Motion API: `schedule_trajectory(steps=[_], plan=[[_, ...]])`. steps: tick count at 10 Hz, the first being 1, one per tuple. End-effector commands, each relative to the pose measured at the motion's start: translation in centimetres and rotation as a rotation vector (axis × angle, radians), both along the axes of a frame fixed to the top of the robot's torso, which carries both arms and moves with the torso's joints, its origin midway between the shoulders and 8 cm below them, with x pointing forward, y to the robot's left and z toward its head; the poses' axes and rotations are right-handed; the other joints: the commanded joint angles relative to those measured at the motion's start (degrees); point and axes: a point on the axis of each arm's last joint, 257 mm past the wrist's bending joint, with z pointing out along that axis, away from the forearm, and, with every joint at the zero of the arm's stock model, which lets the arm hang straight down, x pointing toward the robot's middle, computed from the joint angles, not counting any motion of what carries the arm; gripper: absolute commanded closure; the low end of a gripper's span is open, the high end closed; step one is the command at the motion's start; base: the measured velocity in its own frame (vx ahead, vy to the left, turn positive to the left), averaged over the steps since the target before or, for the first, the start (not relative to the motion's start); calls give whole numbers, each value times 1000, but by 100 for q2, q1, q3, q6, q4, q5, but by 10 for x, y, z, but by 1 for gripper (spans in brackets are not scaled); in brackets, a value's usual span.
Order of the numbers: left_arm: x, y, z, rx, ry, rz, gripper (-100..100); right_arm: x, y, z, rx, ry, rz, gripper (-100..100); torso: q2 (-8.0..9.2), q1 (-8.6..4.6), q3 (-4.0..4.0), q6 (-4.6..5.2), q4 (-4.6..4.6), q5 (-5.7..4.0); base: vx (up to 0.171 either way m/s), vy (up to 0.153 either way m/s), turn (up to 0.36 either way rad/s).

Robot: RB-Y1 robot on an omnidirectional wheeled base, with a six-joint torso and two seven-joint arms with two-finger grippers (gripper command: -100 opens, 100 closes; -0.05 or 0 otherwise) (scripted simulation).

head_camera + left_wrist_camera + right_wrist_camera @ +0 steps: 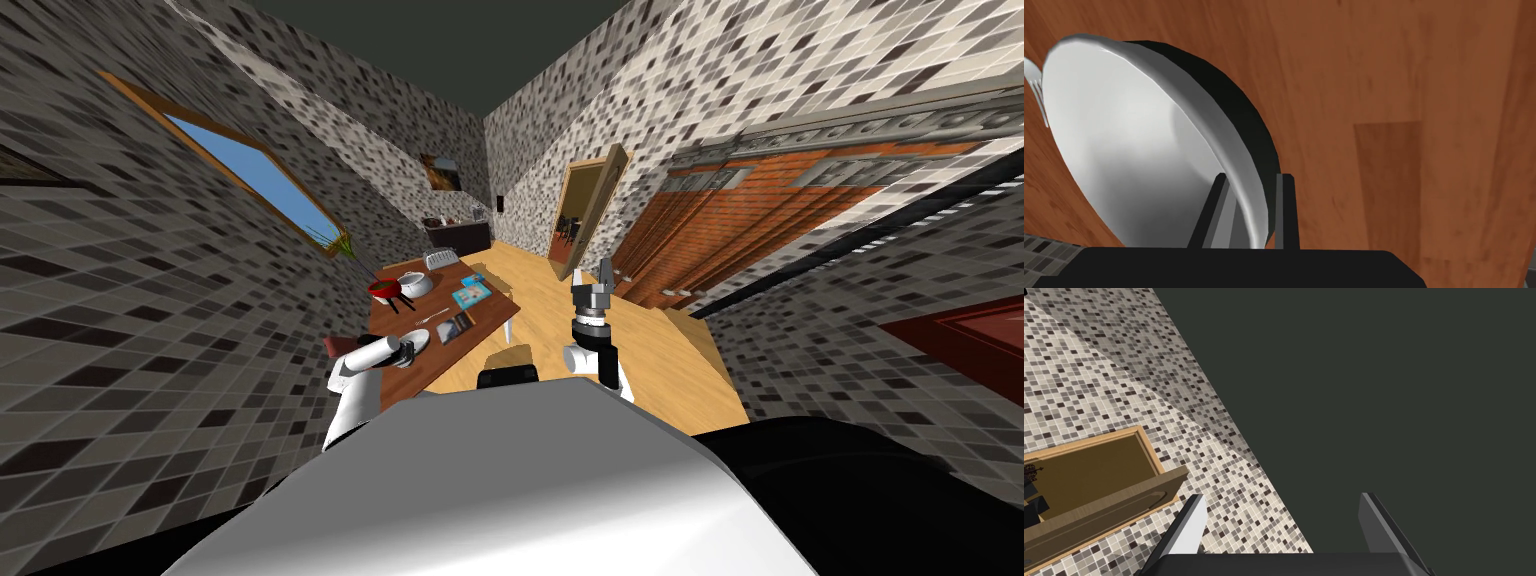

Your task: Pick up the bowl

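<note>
On the near end of the brown wooden table (1374, 75), by my left arm, as I see it from the remote station:

Item 1: bowl (1124, 140). Plain white, shallow, smooth inside, with a dark band of shadow under its rim. No mark or label is legible on it. My left gripper (1251, 175) holds it by the rim, narrowed to a pinch. 1 finger (1220, 210) lies inside the wall and 1 outside, both pressing it. I cannot tell whether the bowl rests on the tabletop or is clear of it.

Item 2: fork (1035, 85). Light grey, lying on the table just past the bowl's rim, on the side away from the gripper.

Item 3: dark card (455, 327). Flat, near the bowl.

Item 4: blue book (470, 292). Its cover print is too small to read.

Item 5: white pot (416, 283), with a red pot (385, 290) just beside it.

Item 6: light grey toaster (440, 260), at the table's far end.

Right gripper (592, 272): raised over the wood floor (660, 370), well apart from the table. Its 2 fingers are spread wide and hold nothing.
</note>
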Motion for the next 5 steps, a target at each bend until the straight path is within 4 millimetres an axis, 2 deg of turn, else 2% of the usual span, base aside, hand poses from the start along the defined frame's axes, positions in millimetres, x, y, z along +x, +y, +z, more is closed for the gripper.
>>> schedule_trajectory(steps=[1,3,4,5], plan=[[-8,5,4,-5,15,13,100,0,0,0,0,0,0,0,0,0,0,0,0,0,-15,-33,42],[-8,8,14,-5,15,14,100,0,0,0,0,0,0,0,14,9,7,-4,1,3,-26,-30,12],[-7,7,11,-5,15,15,100,0,0,0,0,0,0,0,16,8,9,0,3,2,-10,-13,6],[-8,7,11,-7,18,16,0,0,0,0,0,0,0,0,13,13,8,3,4,3,0,0,0]])
